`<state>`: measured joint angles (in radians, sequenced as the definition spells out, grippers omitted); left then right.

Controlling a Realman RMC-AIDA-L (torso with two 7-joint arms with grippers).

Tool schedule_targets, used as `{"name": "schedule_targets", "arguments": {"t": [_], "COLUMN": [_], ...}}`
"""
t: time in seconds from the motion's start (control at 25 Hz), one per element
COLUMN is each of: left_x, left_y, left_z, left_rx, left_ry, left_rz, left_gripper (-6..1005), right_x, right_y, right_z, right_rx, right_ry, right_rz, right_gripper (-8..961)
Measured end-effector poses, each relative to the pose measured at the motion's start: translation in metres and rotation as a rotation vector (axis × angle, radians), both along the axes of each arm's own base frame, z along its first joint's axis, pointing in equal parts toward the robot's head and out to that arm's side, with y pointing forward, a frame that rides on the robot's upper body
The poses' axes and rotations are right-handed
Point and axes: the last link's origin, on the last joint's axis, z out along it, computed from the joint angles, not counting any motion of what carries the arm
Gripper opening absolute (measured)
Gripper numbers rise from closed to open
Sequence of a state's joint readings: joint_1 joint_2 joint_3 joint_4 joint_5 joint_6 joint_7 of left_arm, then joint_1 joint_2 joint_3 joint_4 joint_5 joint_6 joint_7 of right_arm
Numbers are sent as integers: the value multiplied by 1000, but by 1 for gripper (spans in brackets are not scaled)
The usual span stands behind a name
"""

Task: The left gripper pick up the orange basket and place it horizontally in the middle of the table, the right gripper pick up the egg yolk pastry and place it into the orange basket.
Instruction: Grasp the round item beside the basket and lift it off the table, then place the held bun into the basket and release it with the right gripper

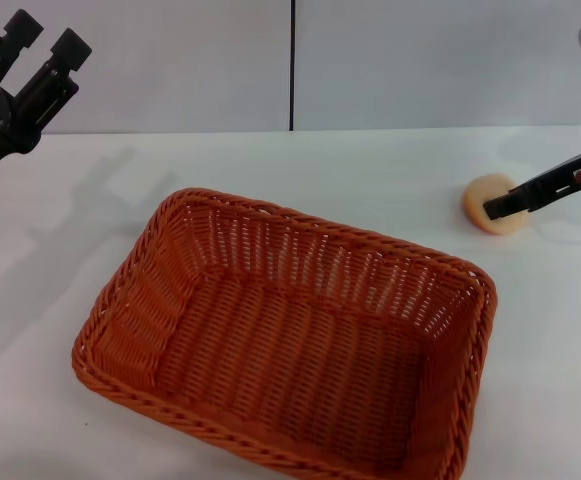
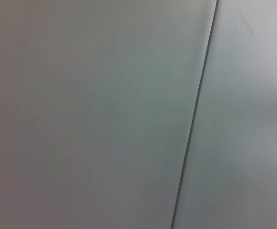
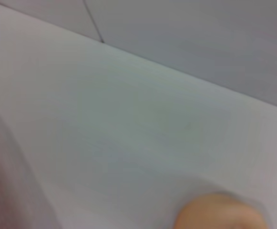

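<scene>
The orange basket (image 1: 288, 345) lies empty on the white table (image 1: 370, 170), its long side running slightly aslant across the middle. My left gripper (image 1: 45, 40) is raised at the far left, well clear of the basket, open and holding nothing. The egg yolk pastry (image 1: 492, 203) rests on the table to the right of the basket. My right gripper (image 1: 496, 208) comes in from the right, and its black tip lies against the pastry's near side. In the right wrist view the pastry (image 3: 219, 214) shows at the picture's edge on the table (image 3: 128, 119).
A grey wall with a dark vertical seam (image 1: 292, 65) stands behind the table. The left wrist view shows only that wall and seam (image 2: 195, 119). Bare table surface lies between the basket and the pastry.
</scene>
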<state>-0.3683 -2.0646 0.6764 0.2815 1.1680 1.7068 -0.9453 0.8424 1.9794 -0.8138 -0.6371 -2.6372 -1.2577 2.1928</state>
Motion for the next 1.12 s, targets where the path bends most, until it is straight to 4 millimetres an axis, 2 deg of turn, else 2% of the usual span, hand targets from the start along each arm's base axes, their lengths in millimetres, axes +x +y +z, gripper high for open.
{"name": "schedule_targets", "arguments": {"t": [0.04, 0.48, 0.68, 0.8, 0.92, 0.96, 1.0, 1.12], "left_x": [0, 2, 1, 0, 0, -1, -1, -1], "left_y": [0, 1, 0, -1, -1, -2, -2, -2], "left_z": [0, -2, -2, -2, -2, -2, -2, -2], "left_rx": [0, -6, -6, -6, -6, -6, -6, -6], "left_ry": [0, -4, -4, -4, -4, -5, -5, -6], "left_rz": [0, -4, 0, 2, 3, 3, 3, 6], "left_gripper": [800, 799, 799, 799, 800, 800, 800, 800], "right_x": [1, 3, 2, -5, -16, -27, -27, -47], "right_y": [0, 0, 0, -2, -8, -16, -16, -34], "right_z": [0, 0, 5, 12, 25, 35, 35, 49], "right_rx": [5, 10, 51, 106, 183, 234, 234, 275], "right_ry": [-3, -9, 13, 78, 200, 303, 303, 494], "right_rz": [-2, 5, 24, 63, 135, 217, 217, 375], "right_gripper": [534, 168, 119, 104, 88, 83, 78, 61]}}
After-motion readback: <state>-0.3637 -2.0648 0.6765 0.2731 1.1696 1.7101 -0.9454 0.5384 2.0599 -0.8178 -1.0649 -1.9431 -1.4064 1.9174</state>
